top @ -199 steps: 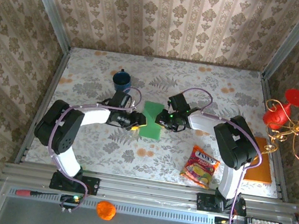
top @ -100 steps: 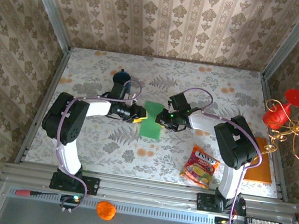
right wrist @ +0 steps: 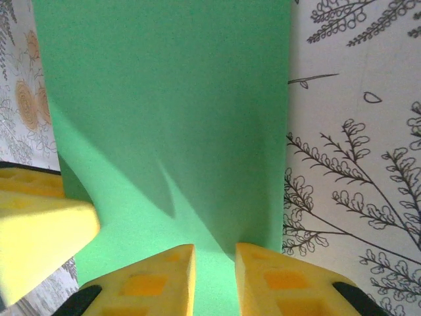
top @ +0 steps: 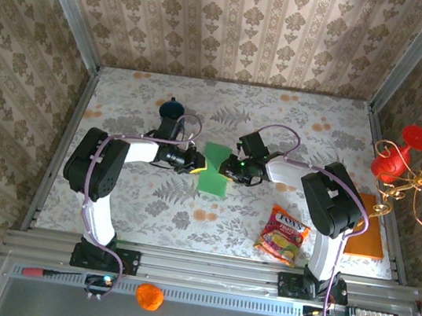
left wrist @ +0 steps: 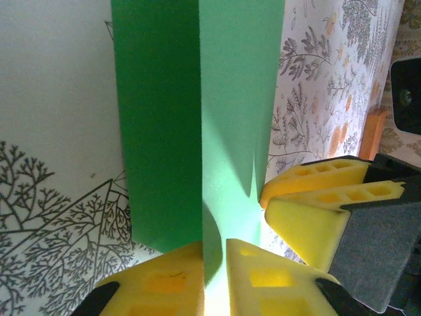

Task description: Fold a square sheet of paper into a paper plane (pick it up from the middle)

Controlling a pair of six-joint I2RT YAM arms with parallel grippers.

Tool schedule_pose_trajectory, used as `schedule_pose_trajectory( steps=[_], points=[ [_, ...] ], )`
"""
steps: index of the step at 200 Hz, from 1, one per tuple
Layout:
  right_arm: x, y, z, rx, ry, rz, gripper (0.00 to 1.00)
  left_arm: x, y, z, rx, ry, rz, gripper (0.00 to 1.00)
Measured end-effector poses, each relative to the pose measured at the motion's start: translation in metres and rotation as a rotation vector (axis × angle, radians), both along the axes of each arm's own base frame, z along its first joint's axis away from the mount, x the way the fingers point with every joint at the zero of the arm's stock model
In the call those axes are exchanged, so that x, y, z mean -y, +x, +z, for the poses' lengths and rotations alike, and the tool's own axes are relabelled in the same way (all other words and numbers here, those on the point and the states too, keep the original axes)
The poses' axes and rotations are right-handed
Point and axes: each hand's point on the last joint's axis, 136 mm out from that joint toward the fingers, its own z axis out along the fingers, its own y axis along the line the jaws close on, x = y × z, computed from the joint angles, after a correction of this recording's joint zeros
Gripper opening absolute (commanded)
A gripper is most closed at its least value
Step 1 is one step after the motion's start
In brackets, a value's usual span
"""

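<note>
Entry, top view: the square sheet of paper (top: 212,180) lies mid-table between left gripper (top: 198,164) and right gripper (top: 227,170); left wrist: left jaws part open at its raised crease; right wrist: right jaws part open over the sheet; apparently centre fold under way, next you likely flatten that crease.

Your left gripper (top: 197,165) and right gripper (top: 226,169) face each other, with the thin bright-green paper sheet (top: 211,182) lying between them on the floral-print table (top: 294,131), one gripper at each side edge. The round blue mug (top: 172,109) sits behind your left gripper, a bit to its left. The colourful crinkly snack packet (top: 284,234) is in front of the right gripper and off to its right. The flat orange-brown board (top: 370,233) lies further right still, at the table's edge.
</note>
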Motion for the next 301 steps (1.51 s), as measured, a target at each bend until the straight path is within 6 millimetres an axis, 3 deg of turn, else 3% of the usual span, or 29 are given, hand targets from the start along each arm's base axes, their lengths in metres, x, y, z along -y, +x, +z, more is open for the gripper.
schedule_pose_trajectory(
  steps=[37,84,104,132,168,252,301],
  points=[
    [0.006,-0.009,0.000,0.041,-0.022,0.051,0.43,-0.005,0.002,-0.005,0.004,0.025,0.042,0.10],
    [0.011,0.001,0.077,0.327,-0.036,0.131,0.55,-0.005,0.000,-0.006,-0.006,0.050,0.090,0.13],
    [0.015,0.003,0.094,0.396,-0.050,0.139,0.56,-0.001,0.000,-0.004,-0.001,0.042,0.089,0.19],
    [0.019,0.001,0.087,0.394,-0.078,0.144,0.55,0.001,0.000,-0.003,0.006,0.037,0.084,0.30],
    [0.020,-0.001,0.077,0.370,-0.085,0.145,0.54,0.005,-0.003,0.002,0.001,0.005,0.057,0.32],
    [0.025,-0.007,0.067,0.355,-0.094,0.139,0.56,0.016,0.000,0.003,-0.004,-0.041,0.005,0.13],
    [0.020,-0.010,0.074,0.482,-0.139,0.211,0.58,0.014,0.005,0.004,0.007,-0.029,0.039,0.06]
  ],
)
